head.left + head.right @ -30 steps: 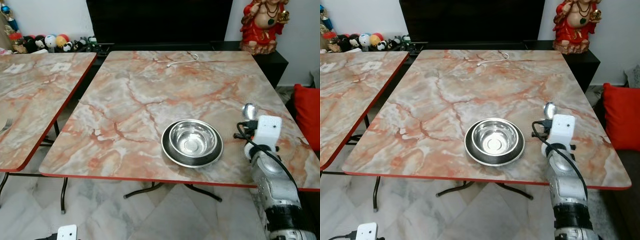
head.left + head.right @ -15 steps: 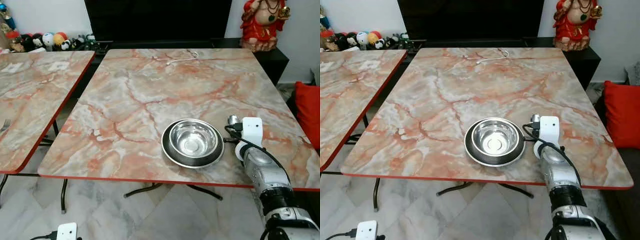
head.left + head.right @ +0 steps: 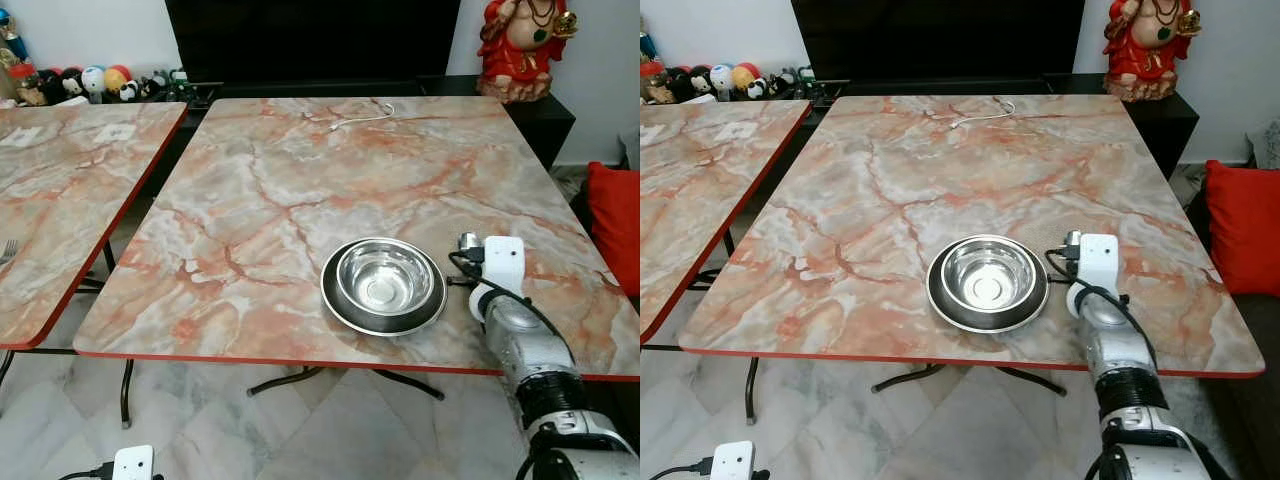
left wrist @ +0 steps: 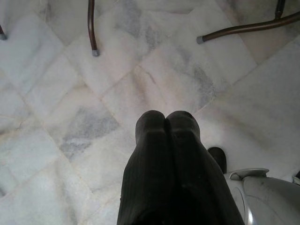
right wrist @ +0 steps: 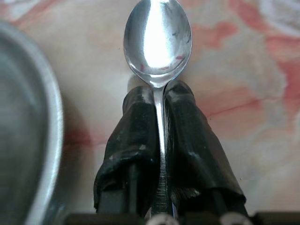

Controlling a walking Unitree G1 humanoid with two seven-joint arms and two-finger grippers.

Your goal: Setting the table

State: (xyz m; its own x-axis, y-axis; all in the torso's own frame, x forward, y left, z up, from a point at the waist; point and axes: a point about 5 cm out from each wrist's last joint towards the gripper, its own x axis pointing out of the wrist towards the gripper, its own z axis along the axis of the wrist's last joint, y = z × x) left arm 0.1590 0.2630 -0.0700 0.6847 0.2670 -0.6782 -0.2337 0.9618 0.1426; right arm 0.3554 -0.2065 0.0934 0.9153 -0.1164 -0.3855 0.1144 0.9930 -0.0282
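Marble-patterned and red-edged, the tabletop (image 3: 300,190) is standing before a dark cabinet, with a second tabletop (image 3: 60,200) off to the robot's left and pale floor tiles beneath. Over the near right part of the tabletop the right pincer (image 5: 157,101) is hovering low, its two black fingers (image 5: 133,122) pinching the handle of a spoon (image 5: 158,37) between them. Beyond the fingertips the spoon's bowl is sticking out, facing up above the marble. Just beside the pincer, on its left, a steel bowl (image 3: 385,277) is sitting inside a dark plate (image 3: 383,290); the spoon is lying clear of the plate's rim. Far ahead of the pincer, near the far edge, a white cable (image 3: 362,118) is lying. High above the floor the left pincer (image 4: 165,117) is hanging idle, fingers pressed together on nothing.
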